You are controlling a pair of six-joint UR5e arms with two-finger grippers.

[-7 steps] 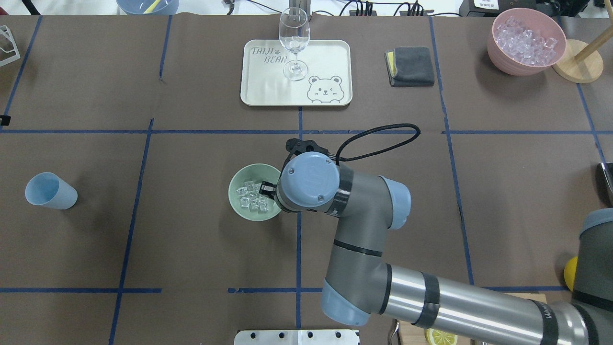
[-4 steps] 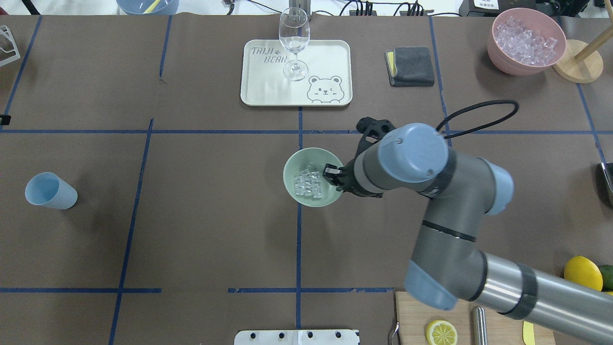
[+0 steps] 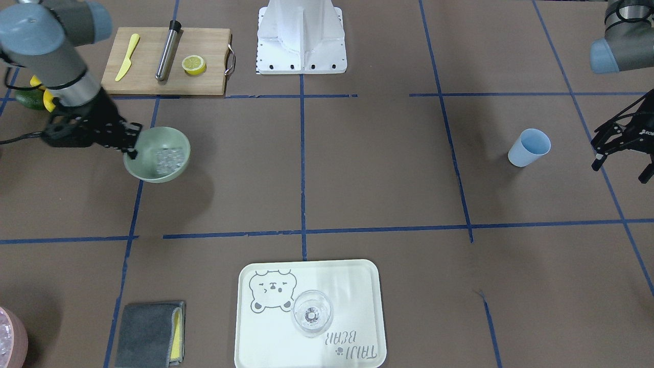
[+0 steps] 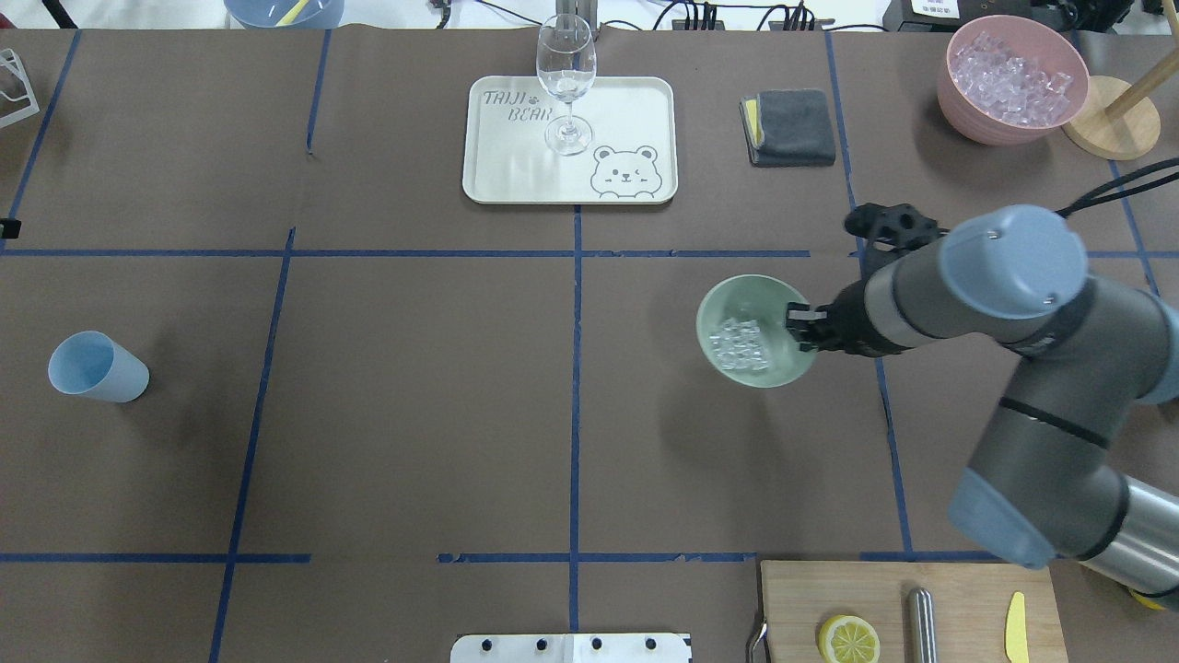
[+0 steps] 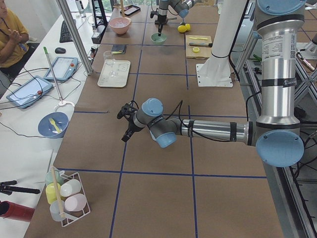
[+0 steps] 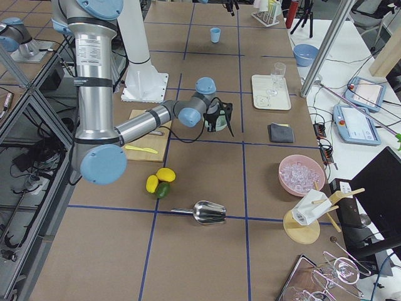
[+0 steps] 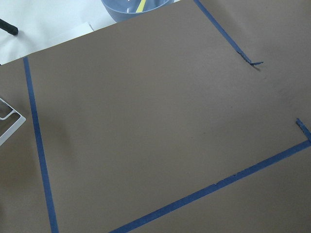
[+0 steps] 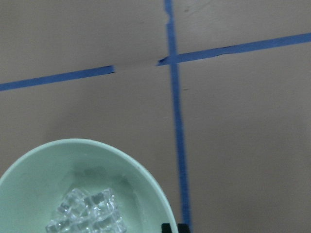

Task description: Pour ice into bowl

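overhead exterior: right tool tight on bowl rim, ice inside, tray and board well apart

A wine glass stands on the bear tray, a blue cup well apart.

One bowl, one blue cup, one stemmed glass, one tray, one pink tub, one grey cloth, one cutting board, two whole lemons and one lime are counted.
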